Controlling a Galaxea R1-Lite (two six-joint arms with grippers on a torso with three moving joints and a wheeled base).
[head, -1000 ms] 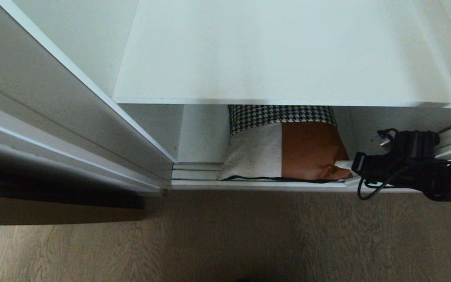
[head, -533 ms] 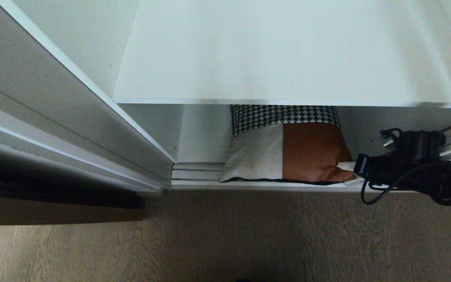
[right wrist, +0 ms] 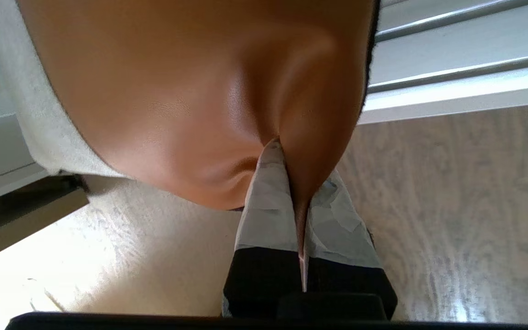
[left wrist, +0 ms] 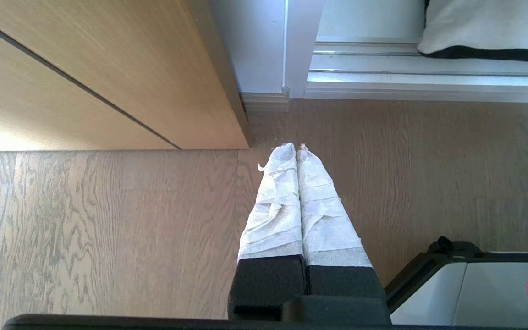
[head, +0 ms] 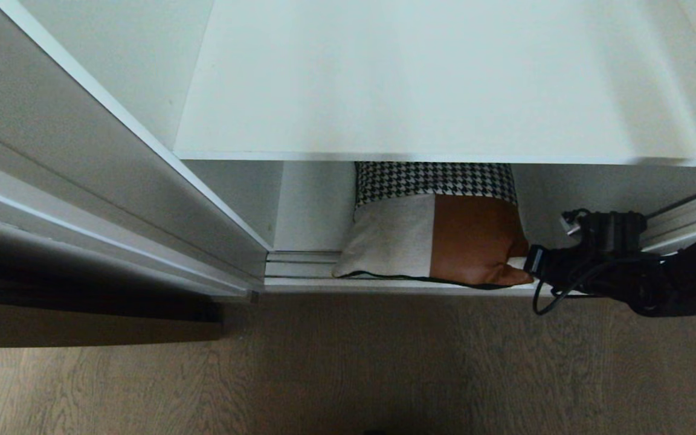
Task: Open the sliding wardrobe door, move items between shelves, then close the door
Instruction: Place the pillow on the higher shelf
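Under the white shelf (head: 438, 84), the right hand (head: 520, 264) pinches the cushion (head: 432, 235) by its brown near-right corner; the left hand (left wrist: 295, 147) hangs pressed together above the floor (left wrist: 108, 229).

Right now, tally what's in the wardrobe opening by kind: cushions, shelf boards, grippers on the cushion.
Cushions: 1, the patchwork cushion on the wardrobe floor.
Shelf boards: 1, the white shelf above it.
Grippers on the cushion: 1, the right gripper, jaws shut on its brown corner.
Total: 3
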